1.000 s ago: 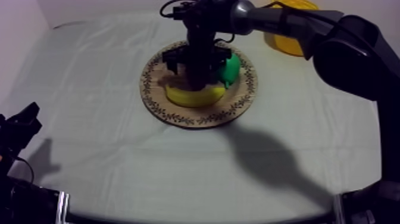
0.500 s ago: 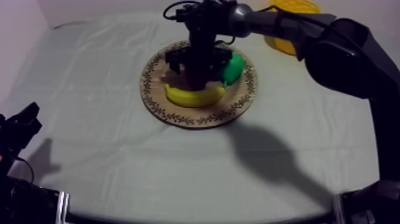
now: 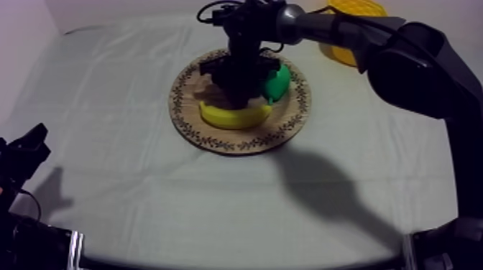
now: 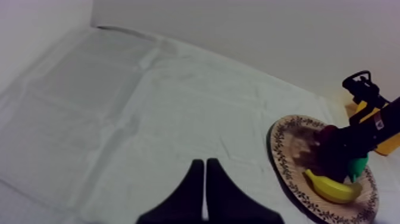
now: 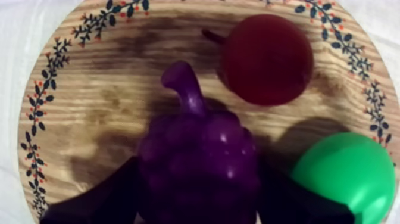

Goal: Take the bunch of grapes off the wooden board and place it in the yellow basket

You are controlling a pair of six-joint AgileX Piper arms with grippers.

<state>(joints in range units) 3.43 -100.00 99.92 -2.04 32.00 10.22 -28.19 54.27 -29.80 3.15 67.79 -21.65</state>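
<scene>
The purple bunch of grapes (image 5: 199, 161) lies on the round wooden board (image 5: 107, 101), stem pointing away from the camera. My right gripper (image 5: 199, 196) is down over it, one black finger (image 5: 101, 199) at each side, closing on the bunch. From above, the right gripper (image 3: 241, 79) covers the grapes at the middle of the board (image 3: 190, 122). The yellow basket (image 3: 345, 32) stands at the far right behind the arm. My left gripper (image 3: 32, 140) rests low at the left, its fingers (image 4: 205, 170) together as a narrow wedge.
A small red fruit (image 5: 268, 59) sits just beyond the grapes and a green pear (image 5: 345, 173) close beside them. A banana (image 3: 233, 115) lies on the board's near side. Open cloth stretches between the board and the left gripper.
The right gripper has sunk a little lower onto the board and its fingers have drawn in round the grapes. The left arm has not moved.
</scene>
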